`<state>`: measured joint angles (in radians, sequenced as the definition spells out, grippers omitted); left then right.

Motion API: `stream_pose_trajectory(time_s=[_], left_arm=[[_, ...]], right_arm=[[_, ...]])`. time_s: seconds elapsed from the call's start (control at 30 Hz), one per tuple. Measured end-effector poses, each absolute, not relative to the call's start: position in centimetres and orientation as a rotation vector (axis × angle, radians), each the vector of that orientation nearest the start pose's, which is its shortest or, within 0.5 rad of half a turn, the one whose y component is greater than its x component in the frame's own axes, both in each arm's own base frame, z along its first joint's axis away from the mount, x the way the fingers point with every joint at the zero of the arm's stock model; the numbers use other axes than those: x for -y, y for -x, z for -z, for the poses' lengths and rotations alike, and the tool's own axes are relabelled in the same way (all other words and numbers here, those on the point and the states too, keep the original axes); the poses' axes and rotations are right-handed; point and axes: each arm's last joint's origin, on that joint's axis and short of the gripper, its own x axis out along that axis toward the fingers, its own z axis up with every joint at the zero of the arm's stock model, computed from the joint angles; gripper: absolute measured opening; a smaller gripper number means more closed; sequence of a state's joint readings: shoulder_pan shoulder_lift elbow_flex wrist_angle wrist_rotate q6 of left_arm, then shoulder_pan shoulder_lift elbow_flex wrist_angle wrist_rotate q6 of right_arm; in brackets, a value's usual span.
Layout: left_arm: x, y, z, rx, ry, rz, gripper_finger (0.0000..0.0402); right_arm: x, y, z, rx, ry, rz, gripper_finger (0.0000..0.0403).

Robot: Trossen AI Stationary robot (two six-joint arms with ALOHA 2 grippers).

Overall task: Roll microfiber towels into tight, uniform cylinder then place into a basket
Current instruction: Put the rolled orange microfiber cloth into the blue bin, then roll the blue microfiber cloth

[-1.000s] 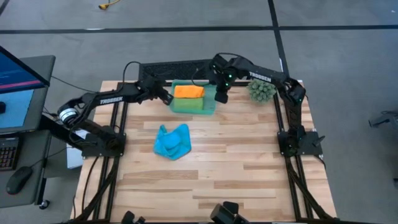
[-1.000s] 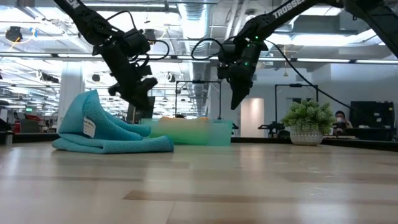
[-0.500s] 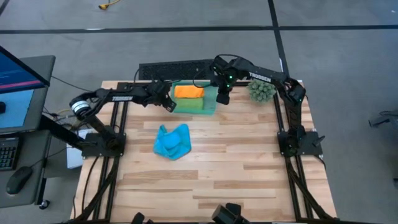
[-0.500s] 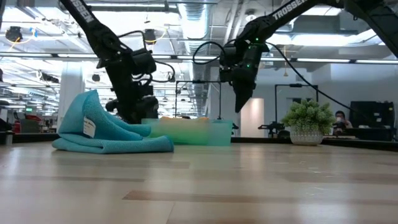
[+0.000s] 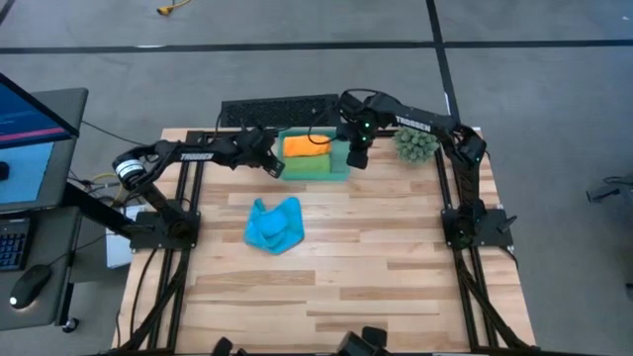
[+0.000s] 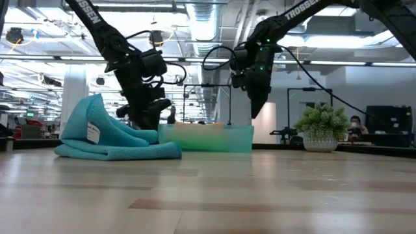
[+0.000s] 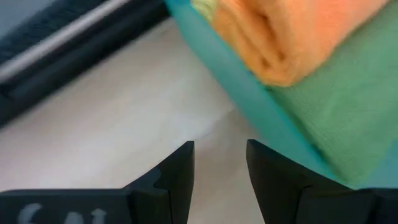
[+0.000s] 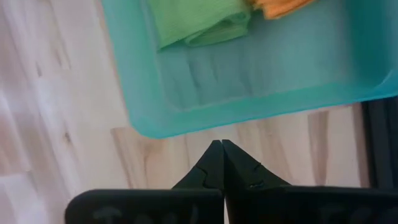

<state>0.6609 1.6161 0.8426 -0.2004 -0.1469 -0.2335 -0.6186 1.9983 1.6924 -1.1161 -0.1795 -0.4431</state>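
Basket (image 5: 315,170) already holding orange towel (image 5: 305,145) and green towel (image 5: 312,164); left gripper (image 5: 274,164) parted and empty, right gripper (image 5: 356,158) closed and empty. Next: roll blue towel (image 5: 274,223).

Low view: the basket (image 6: 207,138) wall shows its contents only as blurred orange and green patches. The left gripper (image 6: 151,116) fingertips are partly hidden behind the blue towel (image 6: 110,134). A seated person (image 6: 355,123) at far right is too small to detail.

Left wrist view: the orange towel (image 7: 298,31) and green towel (image 7: 336,112) are cut off by the picture's edge.
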Motion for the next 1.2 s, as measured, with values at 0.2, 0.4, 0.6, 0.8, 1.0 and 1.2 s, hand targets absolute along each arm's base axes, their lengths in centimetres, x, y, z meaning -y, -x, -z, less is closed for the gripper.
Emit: stream_pose_trajectory(time_s=[0.2,0.4,0.6,0.8,1.0,1.2], left_arm=[[-18.4,-23.3,-19.2,-0.900,0.355,-0.898,0.0139],[-15.1,-22.1,-23.0,-0.838,0.287,-0.848,0.0139],[-10.1,-21.3,-23.8,-0.777,0.261,-0.759,0.0139],[-5.7,-20.4,-22.3,-0.760,0.308,-0.678,0.0139],[-2.0,-19.6,-20.3,-0.753,0.353,-0.655,0.0139],[1.4,-19.2,-19.8,-0.750,0.362,-0.610,0.0139]], right_arm=[[20.8,-32.1,-25.4,-1.337,-0.177,0.068,0.0011],[17.0,-31.1,-28.0,-1.221,-0.134,0.086,0.0013],[11.9,-29.7,-27.7,-1.102,-0.063,0.129,0.0014],[6.6,-29.9,-27.9,-0.941,-0.036,0.063,0.0015],[1.8,-32.4,-27.5,-0.694,0.057,-0.068,0.0018],[-1.7,-34.8,-26.5,-0.568,0.117,-0.154,0.0019]])
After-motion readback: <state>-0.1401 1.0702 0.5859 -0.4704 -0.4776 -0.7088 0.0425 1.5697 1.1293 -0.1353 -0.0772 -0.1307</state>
